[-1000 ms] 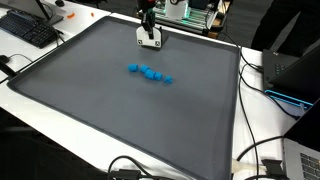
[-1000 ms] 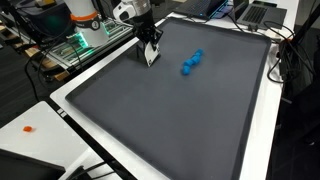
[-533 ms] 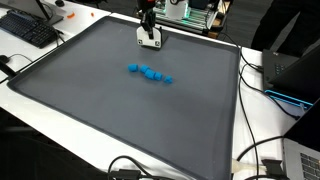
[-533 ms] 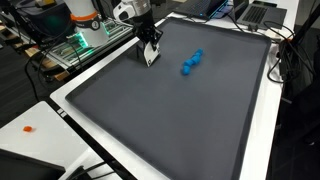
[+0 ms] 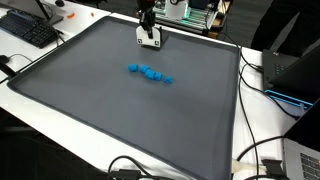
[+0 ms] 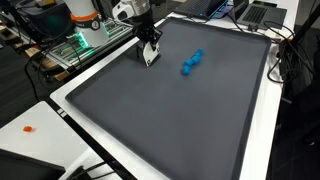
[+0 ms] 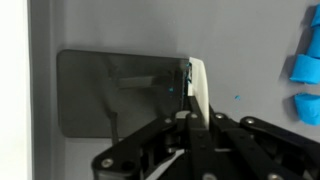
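My gripper (image 5: 149,38) hangs over the far edge of a large dark grey mat (image 5: 110,110). It is shut on a thin white card (image 7: 198,88), held upright between the fingers in the wrist view. The card also shows in both exterior views (image 5: 150,41) (image 6: 150,56), its lower edge close to the mat. A row of several small blue blocks (image 5: 150,73) lies on the mat, apart from the gripper, and shows in an exterior view (image 6: 191,63) and at the right edge of the wrist view (image 7: 305,70).
The mat lies on a white table (image 5: 45,100). A keyboard (image 5: 28,28) sits at one corner. Cables (image 5: 262,85) and electronics (image 5: 190,12) line the table's sides. A small orange piece (image 6: 29,128) lies on the white surface.
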Robot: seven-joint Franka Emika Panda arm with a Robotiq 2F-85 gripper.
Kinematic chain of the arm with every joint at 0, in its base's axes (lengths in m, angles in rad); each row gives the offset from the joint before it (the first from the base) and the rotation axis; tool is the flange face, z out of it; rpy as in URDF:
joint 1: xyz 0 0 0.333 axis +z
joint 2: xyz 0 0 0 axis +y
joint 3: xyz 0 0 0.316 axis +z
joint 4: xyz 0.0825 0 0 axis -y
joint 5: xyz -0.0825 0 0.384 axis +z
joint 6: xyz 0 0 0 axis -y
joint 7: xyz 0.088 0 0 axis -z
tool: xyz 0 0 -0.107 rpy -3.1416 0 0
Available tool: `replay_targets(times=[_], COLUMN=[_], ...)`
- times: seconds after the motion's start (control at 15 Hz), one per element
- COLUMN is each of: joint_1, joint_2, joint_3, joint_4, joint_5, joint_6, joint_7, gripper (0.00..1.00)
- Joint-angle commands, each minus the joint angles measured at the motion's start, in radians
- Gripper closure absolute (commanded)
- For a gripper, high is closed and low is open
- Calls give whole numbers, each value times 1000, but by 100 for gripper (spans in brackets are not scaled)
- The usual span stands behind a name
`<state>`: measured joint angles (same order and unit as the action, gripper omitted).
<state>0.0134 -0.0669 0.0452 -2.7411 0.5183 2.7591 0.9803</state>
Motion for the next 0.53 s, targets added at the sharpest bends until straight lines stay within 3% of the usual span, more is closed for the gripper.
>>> replay_targets(times=[0.0, 0.47], joint_1=[1, 5], joint_2=[-30, -12], joint_3=[-7, -2], joint_4=[-12, -9], joint_5=[-14, -8], joint_6=[-48, -14], joint_7=[18, 12], gripper=[99, 99])
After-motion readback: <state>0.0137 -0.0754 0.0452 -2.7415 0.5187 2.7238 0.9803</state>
